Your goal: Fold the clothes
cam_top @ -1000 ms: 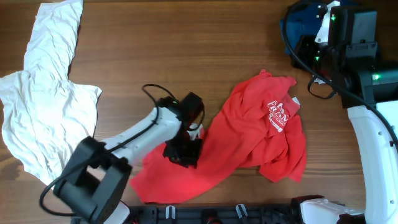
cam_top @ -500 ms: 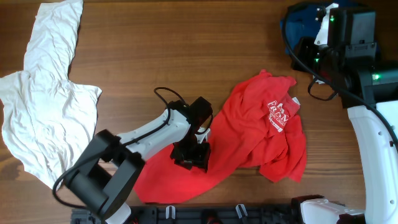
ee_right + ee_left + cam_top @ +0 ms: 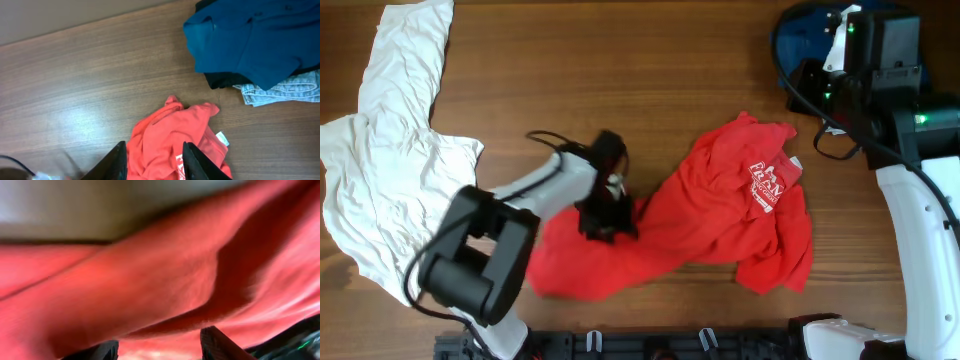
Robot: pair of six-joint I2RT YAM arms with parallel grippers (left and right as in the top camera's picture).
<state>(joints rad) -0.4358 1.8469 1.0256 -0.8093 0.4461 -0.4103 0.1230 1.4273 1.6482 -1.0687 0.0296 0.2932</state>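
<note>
Barely begun: crumpled red cotton T-shirt (image 3: 720,215) unfolded; left jaws parted against it, right jaws parted, empty, well away.

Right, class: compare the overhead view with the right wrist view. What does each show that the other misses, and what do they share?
Only the overhead view shows the white shirt, spread at the table's left side, and the lower part of the red T-shirt. Only the right wrist view shows the pale denim piece poking out at the edge of the blue garment. Both show the red T-shirt, the blue garment and the wooden table.
</note>
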